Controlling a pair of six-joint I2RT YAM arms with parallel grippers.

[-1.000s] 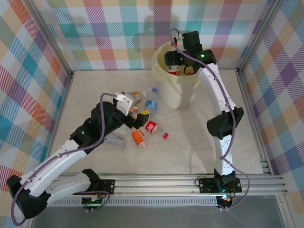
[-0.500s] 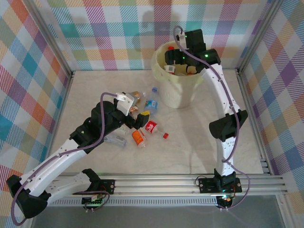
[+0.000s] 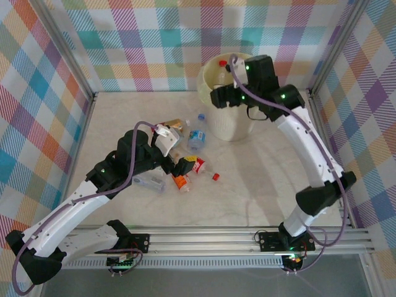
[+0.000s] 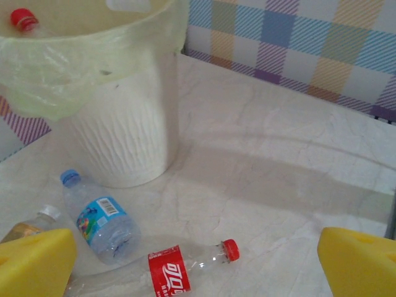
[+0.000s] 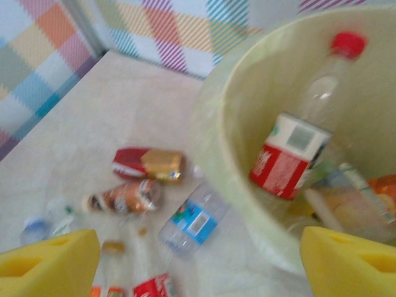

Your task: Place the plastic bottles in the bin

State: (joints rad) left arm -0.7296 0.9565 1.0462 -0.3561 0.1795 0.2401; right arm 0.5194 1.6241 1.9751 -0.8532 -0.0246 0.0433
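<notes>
Several plastic bottles lie on the table left of the bin (image 3: 208, 75): a red-labelled one (image 3: 197, 164), a blue-labelled one (image 3: 196, 137), an orange one (image 3: 180, 180), a brown one (image 3: 175, 124). My left gripper (image 3: 185, 166) hangs open high over them. In the left wrist view the red-labelled bottle (image 4: 170, 269) lies between the wide yellow pads (image 4: 34, 263), untouched. My right gripper (image 3: 216, 98) hovers open and empty at the bin's near rim. The right wrist view looks into the bin (image 5: 226, 117), where a red-labelled bottle (image 5: 291, 151) leans among others.
A red-capped bottle and a blue-capped one (image 3: 201, 116) lie on the pale table. A clear bottle (image 3: 148, 181) sits under the left arm. Checked walls and aluminium posts close in the sides; the rail (image 3: 247, 238) runs along the near edge.
My right gripper has drawn back over the bin towards its near rim, the elbow swinging out to the right. The left gripper has edged closer to the red-labelled bottle.
</notes>
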